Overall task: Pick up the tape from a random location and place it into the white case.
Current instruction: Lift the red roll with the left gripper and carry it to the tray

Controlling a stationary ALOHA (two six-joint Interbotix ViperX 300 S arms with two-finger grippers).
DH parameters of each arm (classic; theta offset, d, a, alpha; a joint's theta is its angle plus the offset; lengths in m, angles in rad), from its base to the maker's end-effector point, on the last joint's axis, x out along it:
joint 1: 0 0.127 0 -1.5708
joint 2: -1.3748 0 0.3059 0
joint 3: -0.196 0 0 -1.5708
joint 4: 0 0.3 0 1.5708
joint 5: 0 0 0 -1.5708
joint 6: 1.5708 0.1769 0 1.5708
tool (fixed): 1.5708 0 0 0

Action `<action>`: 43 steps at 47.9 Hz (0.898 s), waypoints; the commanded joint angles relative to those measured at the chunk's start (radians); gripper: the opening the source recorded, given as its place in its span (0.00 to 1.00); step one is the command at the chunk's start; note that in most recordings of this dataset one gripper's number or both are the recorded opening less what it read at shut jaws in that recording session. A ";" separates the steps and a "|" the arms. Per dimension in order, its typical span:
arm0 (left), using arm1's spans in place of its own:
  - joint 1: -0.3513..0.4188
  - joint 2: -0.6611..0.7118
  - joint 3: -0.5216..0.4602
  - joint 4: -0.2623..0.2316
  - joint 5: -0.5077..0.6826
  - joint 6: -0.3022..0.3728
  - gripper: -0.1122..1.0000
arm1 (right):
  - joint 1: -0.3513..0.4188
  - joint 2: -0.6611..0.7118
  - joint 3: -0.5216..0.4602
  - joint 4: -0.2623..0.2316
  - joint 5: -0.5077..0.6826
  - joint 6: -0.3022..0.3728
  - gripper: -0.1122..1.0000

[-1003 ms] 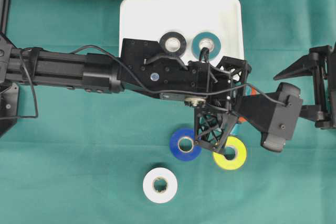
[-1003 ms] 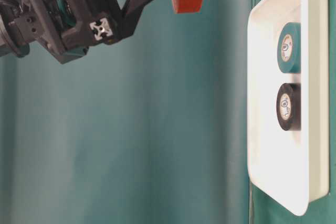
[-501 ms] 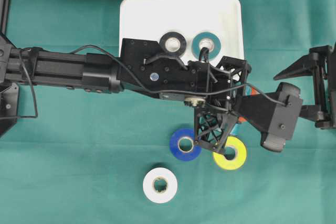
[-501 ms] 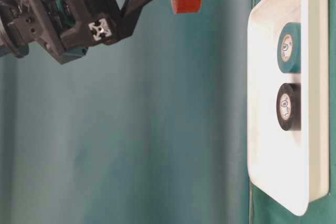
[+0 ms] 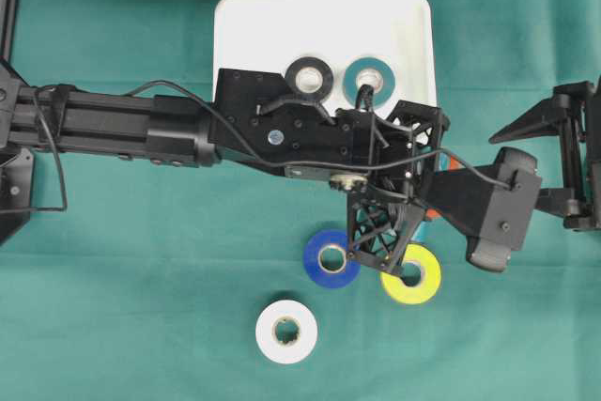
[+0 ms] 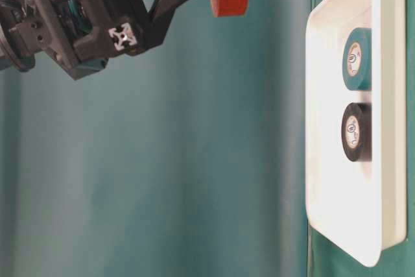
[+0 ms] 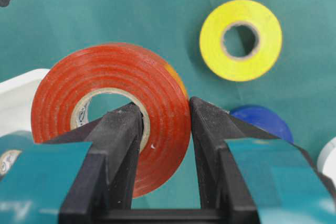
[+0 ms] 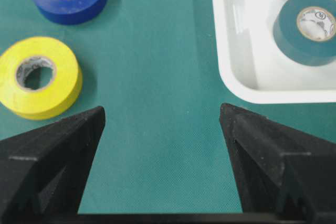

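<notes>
Left wrist view: the left tool [image 7: 165, 124] grips an orange tape roll [image 7: 113, 108] clear of the table [image 7: 105, 9], one finger [image 7: 118, 145] inside the core and the other against the outer face, so its jaws stand nearly closed on the roll's wall. Just past the tool lie a yellow roll [image 7: 240, 40] and, beside it, a blue roll [image 7: 262, 121]; a white roll [image 5: 286, 331] sits farther off, all three on the green cloth. Beyond the tool's left side waits the white case [image 5: 272, 25], already holding a black roll [image 5: 309, 79] and a teal roll [image 5: 367, 80] side by side near its front edge. The carry appears to be the step in hand, and it would go best if the roll is kept level, taken over the raised rim to bare floor clear of the two rolls, and lowered before letting go. The right tool [image 8: 163, 124] hangs well apart, jaws wide and empty.
</notes>
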 commanded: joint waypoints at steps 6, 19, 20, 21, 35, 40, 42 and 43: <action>-0.002 -0.055 -0.021 0.003 -0.003 -0.002 0.30 | 0.002 0.006 -0.014 -0.002 -0.006 -0.002 0.86; 0.000 -0.071 0.015 0.003 0.000 -0.006 0.30 | 0.002 0.006 -0.014 0.000 -0.005 -0.002 0.86; 0.000 -0.077 0.025 0.003 0.000 -0.009 0.30 | 0.002 0.006 -0.014 -0.002 -0.006 -0.002 0.86; 0.000 -0.080 0.032 0.003 0.000 -0.011 0.30 | 0.002 0.006 -0.015 -0.002 -0.006 -0.002 0.86; -0.005 -0.167 0.199 -0.002 -0.061 -0.067 0.30 | 0.002 0.006 -0.014 -0.002 -0.006 -0.002 0.86; -0.008 -0.216 0.290 -0.003 -0.100 -0.089 0.30 | 0.002 0.006 -0.015 -0.002 -0.005 -0.002 0.86; -0.009 -0.236 0.324 -0.003 -0.115 -0.100 0.30 | 0.002 0.006 -0.015 -0.002 -0.006 -0.002 0.86; -0.009 -0.247 0.341 -0.003 -0.121 -0.106 0.30 | 0.002 0.006 -0.015 -0.002 -0.005 -0.002 0.86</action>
